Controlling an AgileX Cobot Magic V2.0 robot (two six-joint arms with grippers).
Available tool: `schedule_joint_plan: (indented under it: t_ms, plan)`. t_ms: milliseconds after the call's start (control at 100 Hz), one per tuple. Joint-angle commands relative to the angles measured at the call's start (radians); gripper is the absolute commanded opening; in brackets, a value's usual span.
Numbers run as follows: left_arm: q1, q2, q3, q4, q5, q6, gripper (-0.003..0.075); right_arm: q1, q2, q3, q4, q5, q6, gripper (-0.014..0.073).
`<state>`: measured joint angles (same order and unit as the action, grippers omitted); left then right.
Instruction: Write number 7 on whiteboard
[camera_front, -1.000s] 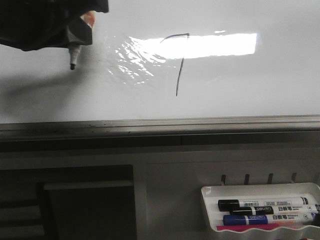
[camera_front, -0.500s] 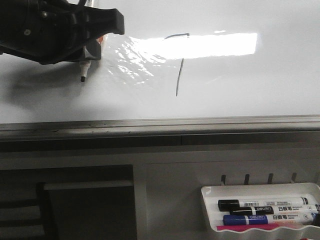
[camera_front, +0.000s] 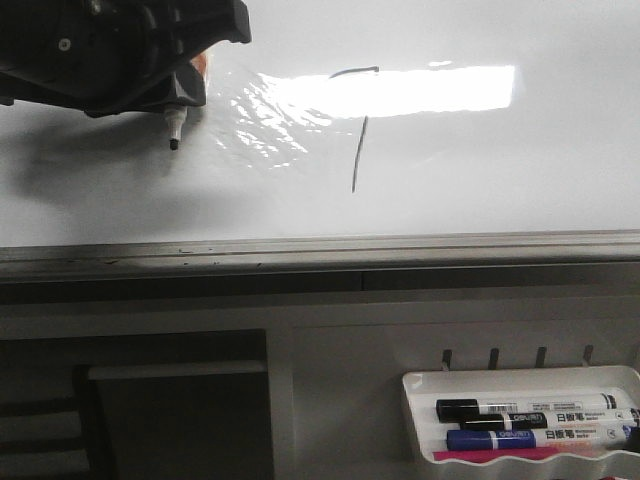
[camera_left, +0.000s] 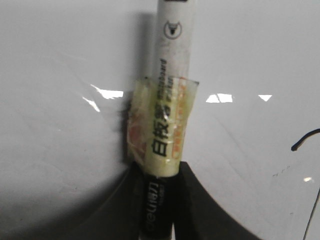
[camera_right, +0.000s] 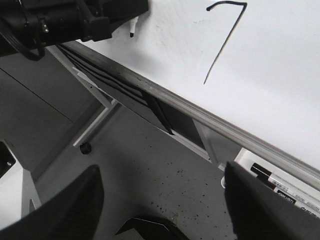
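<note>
The number 7 (camera_front: 355, 125) is drawn in thin black line on the glossy whiteboard (camera_front: 480, 180), crossing its bright reflection. It also shows in the right wrist view (camera_right: 222, 37). My left gripper (camera_front: 165, 80) is at the board's upper left, left of the 7, shut on a taped white marker (camera_left: 167, 115). The marker's tip (camera_front: 174, 143) points down, close to the board; I cannot tell whether it touches. My right gripper (camera_right: 160, 200) is open and empty, off the board, above the grey floor.
The board's grey metal bottom edge (camera_front: 320, 250) runs across the front view. A white marker tray (camera_front: 525, 420) with several markers hangs below at the right. The board's stand legs (camera_right: 95, 125) reach the floor.
My left gripper has moved right and slightly down with the marker, nearer the 7. The 7 itself is unchanged.
</note>
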<state>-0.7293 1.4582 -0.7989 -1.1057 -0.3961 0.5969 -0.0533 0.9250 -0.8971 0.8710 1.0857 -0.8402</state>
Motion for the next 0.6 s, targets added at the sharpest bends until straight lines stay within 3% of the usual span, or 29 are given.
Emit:
schedule_joint_plan:
  t_ms: [0,200,430,590]
  plan:
    - [0.002,-0.018,-0.032,0.026,-0.028,-0.013,-0.002,-0.006,-0.012,-0.023,0.05,-0.016,-0.006,0.0447]
    - [0.002,-0.018,-0.032,0.026,-0.024,-0.013,0.0013,-0.004,-0.012,-0.023,0.05,-0.016,-0.006,0.0447]
    - [0.002,-0.023,-0.032,0.026,-0.017,-0.013,0.0302,-0.004,-0.012,-0.023,0.05,-0.019,-0.006,0.0447]
    - [0.002,-0.061,-0.032,0.026,-0.017,0.075,0.0488,0.005,-0.012,-0.023,0.052,-0.028,-0.006,0.0447]
